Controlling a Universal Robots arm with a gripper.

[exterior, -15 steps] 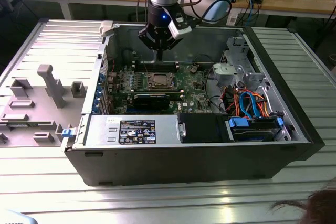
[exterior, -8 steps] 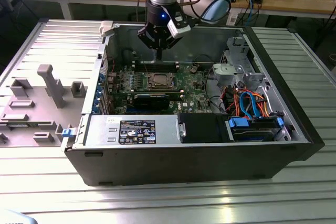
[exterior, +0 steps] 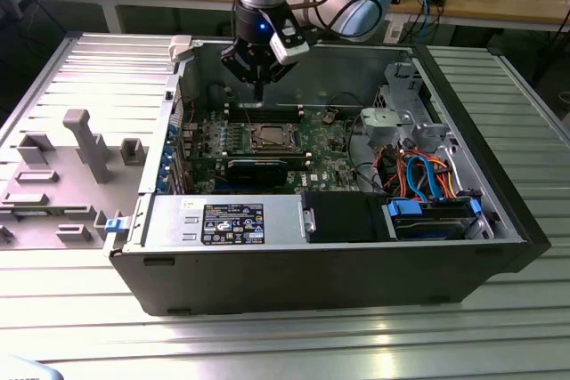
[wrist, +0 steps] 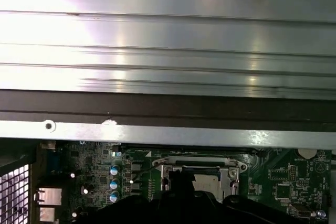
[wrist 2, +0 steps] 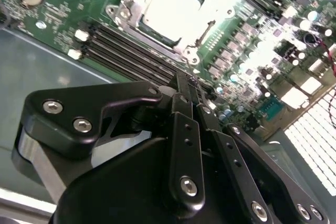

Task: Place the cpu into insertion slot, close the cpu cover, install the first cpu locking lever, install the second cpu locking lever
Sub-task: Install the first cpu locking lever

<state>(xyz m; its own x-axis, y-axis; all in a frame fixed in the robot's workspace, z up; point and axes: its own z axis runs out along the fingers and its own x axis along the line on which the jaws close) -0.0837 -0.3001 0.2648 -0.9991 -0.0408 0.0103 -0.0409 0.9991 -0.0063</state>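
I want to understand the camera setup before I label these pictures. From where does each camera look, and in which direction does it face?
Exterior view: off the arm, raised, facing down into the open computer case; it shows the arm and the end effector above the motherboard.
Second wrist view: on the arm, looking along the shut black fingers toward the insertion slot, where the cpu sits.
First wrist view: on the arm, facing the case wall and the ribbed table; the end effector's dark body is at the edge.
All three views share the insertion slot.
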